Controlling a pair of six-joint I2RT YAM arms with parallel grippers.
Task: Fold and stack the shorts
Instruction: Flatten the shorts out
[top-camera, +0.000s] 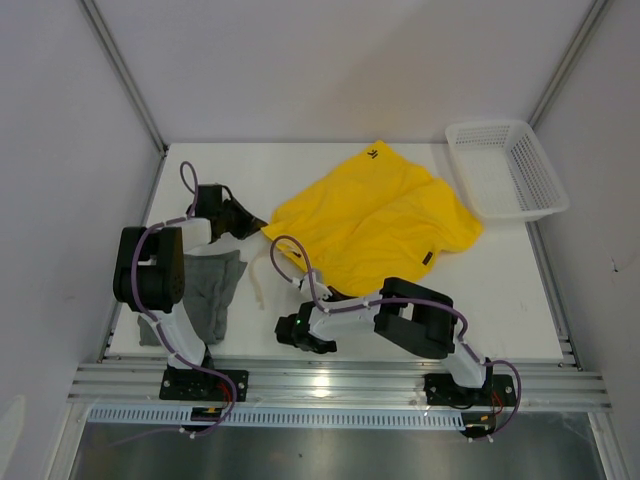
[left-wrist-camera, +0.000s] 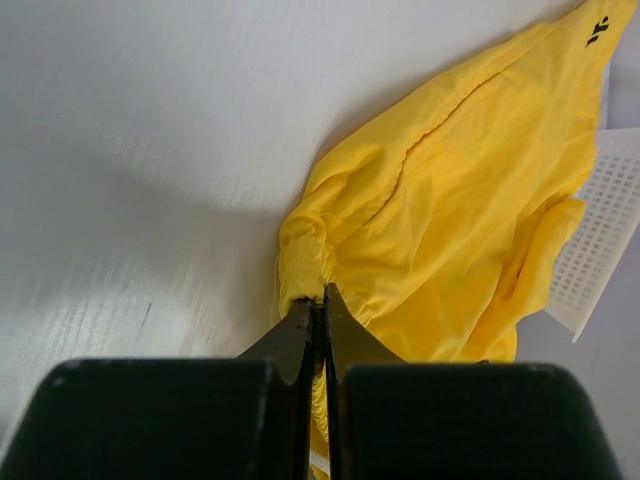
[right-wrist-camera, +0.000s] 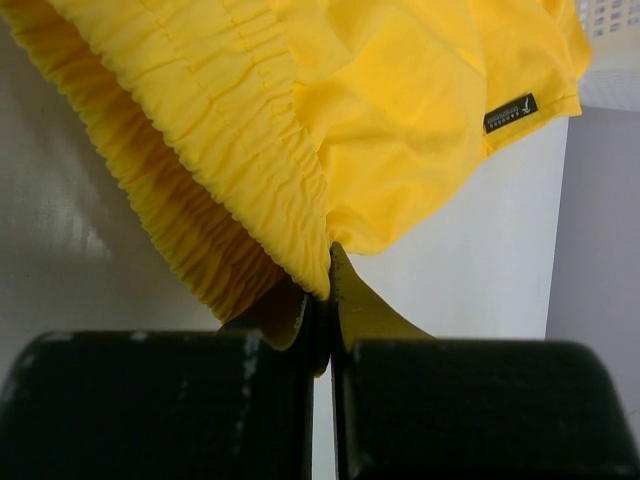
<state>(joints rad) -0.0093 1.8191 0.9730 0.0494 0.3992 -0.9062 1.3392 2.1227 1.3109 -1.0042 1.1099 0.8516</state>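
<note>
The yellow shorts (top-camera: 370, 215) lie spread across the middle of the table, with a small dark tag (top-camera: 427, 259) near the right hem. My left gripper (top-camera: 260, 227) is shut on their left corner; the left wrist view shows cloth (left-wrist-camera: 460, 200) bunched at the closed tips of that gripper (left-wrist-camera: 322, 295). My right gripper (top-camera: 313, 291) is shut on the near edge of the shorts. The right wrist view shows the gathered waistband (right-wrist-camera: 230, 130) pinched between the tips of that gripper (right-wrist-camera: 326, 278). The dark grey shorts (top-camera: 215, 285) lie folded flat at the near left, partly under the left arm.
A white mesh basket (top-camera: 505, 170) stands at the back right corner, just beyond the yellow cloth. A thin white drawstring (top-camera: 258, 280) trails on the table between the two pairs. Grey walls close in the table on the left, back and right.
</note>
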